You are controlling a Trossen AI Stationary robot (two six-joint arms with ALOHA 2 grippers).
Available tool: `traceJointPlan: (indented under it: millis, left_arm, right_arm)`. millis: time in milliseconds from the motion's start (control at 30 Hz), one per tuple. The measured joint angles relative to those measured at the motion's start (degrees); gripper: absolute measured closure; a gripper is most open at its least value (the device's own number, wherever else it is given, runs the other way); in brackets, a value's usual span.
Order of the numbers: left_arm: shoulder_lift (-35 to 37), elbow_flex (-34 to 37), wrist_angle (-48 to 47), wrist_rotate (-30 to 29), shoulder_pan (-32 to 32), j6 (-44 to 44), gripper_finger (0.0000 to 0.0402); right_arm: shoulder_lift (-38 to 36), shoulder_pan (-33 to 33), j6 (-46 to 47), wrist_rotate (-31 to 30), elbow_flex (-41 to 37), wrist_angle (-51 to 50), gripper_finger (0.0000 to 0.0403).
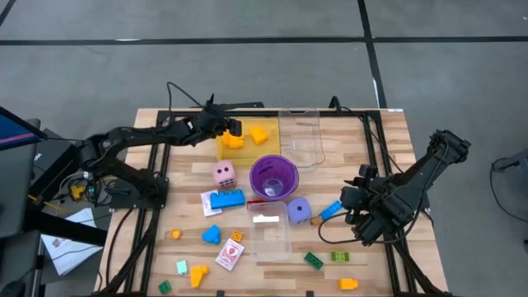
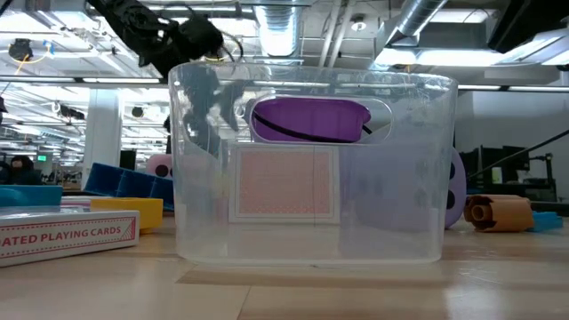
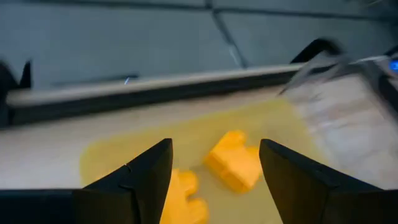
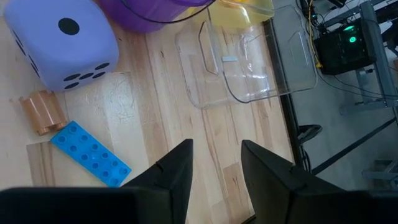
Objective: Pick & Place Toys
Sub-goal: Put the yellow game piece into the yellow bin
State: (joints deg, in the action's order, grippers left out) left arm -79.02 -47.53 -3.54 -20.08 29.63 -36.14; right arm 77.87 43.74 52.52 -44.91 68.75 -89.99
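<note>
High view, starting at the near edge of the table: small bricks lie scattered there, a yellow brick [image 1: 199, 275], a green brick [image 1: 313, 261] and an orange brick [image 1: 348, 283], with a white-red card [image 1: 230, 255] among them. Just behind stands a clear tray [image 1: 270, 233] holding a card; in the low view it fills the middle of the picture.

Over on the right side the right gripper [image 1: 360, 203] hangs above bare wood, nothing between its fingers [image 4: 174, 174], which stand a little apart. Its own camera looks past them at a long blue brick [image 4: 91, 154], a small brown piece [image 4: 42, 111] and the purple die [image 4: 59, 41].

Mid-table, the purple cup [image 1: 274, 176] stands with the pink die [image 1: 223, 174] to its left, and a blue brick [image 1: 226, 199] sits just in front of that die.

Farthest back, the yellow tray [image 1: 252, 150] lies beside a second clear tray [image 1: 301, 136]. The left gripper [image 1: 232, 127] hovers over the yellow tray, jaws spread and empty. Below them, inside the tray, two yellow-orange bricks rest close together: one [image 3: 234, 161] between the fingertips as seen from the wrist, the other [image 3: 183, 198] nearer the left finger.
</note>
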Motion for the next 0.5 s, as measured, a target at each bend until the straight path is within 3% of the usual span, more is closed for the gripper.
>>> traceJointPlan:
  millis: [300,500]
  left_arm:
    - [13.9,0.0,2.2,6.7,-0.3,17.8,0.0166]
    - [23.2,0.0,1.9,20.0,-0.4,26.6,0.0170]
  right_arm:
    - [0.0,-0.9,0.0,0.0,0.0,0.0,0.0274]
    - [-0.3,-2.5,-1.4,0.1,0.0,0.0,0.0274]
